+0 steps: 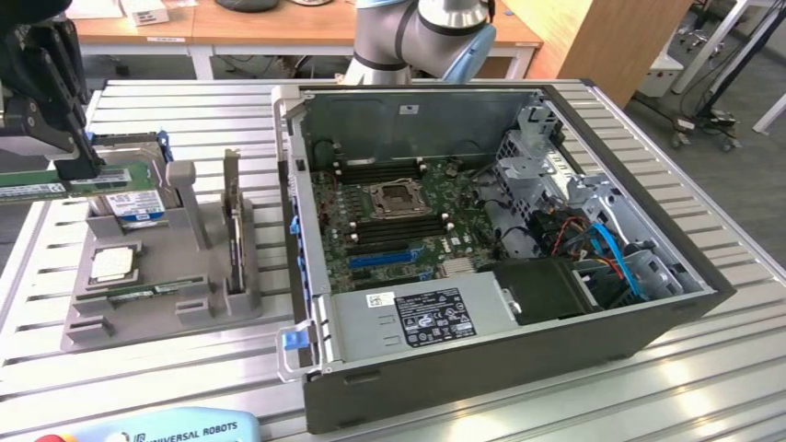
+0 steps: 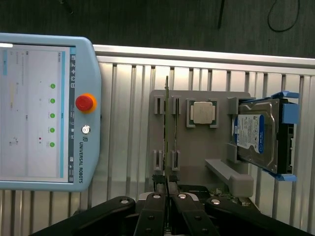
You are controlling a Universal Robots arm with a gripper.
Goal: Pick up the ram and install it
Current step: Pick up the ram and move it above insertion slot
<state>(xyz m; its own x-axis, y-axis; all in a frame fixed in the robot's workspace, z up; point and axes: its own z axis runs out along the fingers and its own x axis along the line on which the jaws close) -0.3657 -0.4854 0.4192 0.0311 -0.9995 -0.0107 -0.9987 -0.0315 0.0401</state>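
The ram (image 1: 28,188) is gripped in the jaws of the gripper (image 1: 83,171), which are clenched on the stick partway along its length; the green board is held level and clear of the tabletop (image 1: 712,368), at the exterior view's far left, above and just beyond the grey fixture (image 1: 184,304); in the wrist view the ram (image 2: 167,128) is seen edge-on as a thin line running out from the gripper (image 2: 167,188), with the two dark fingers (image 2: 153,209) pressed against its faces; beneath it the fixture (image 2: 197,157) is seen, the line of the stick falling between two pairs of slots; a square silver processor (image 2: 202,113) is seated in a pocket beside those slots, and a hard drive (image 2: 256,135) with a blue label is stood on edge further along, in a blue bracket; in the exterior view the processor (image 1: 110,264) and the hard drive (image 1: 129,204) are set on the fixture's left part, and a second green stick (image 1: 150,293) appears to be laid in a slot near its front edge; an open computer case (image 1: 467,368) is placed on the tabletop to the exterior view's right of the fixture, well apart from the gripper, with its motherboard (image 1: 368,244) exposed; a teach pendant (image 2: 44,113) is laid on the slatted tabletop (image 2: 128,98) beside the fixture.
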